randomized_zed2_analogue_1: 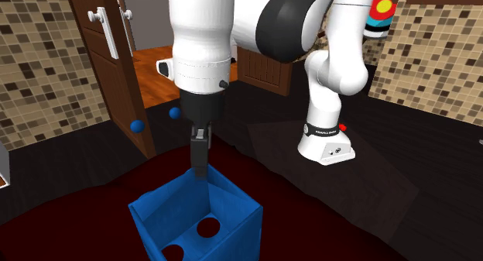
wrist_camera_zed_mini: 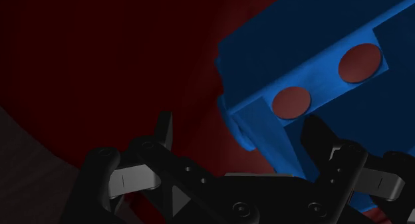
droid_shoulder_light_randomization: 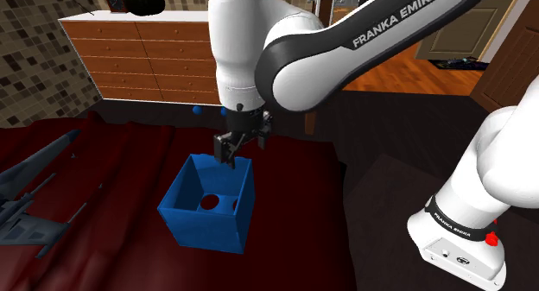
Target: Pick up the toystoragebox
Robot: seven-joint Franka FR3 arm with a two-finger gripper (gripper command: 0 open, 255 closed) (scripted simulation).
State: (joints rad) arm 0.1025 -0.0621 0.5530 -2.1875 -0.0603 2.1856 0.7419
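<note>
Here the open pincer straddles one wall of the blue box.

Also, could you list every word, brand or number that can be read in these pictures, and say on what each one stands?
"FRANKA EMIKA": white letters on the dark part of the arm's upper link, in the shoulder view.
On the black band at the arm's base: white lettering, too small to read with certainty in either exterior view.
On the blue box: no text.
</note>
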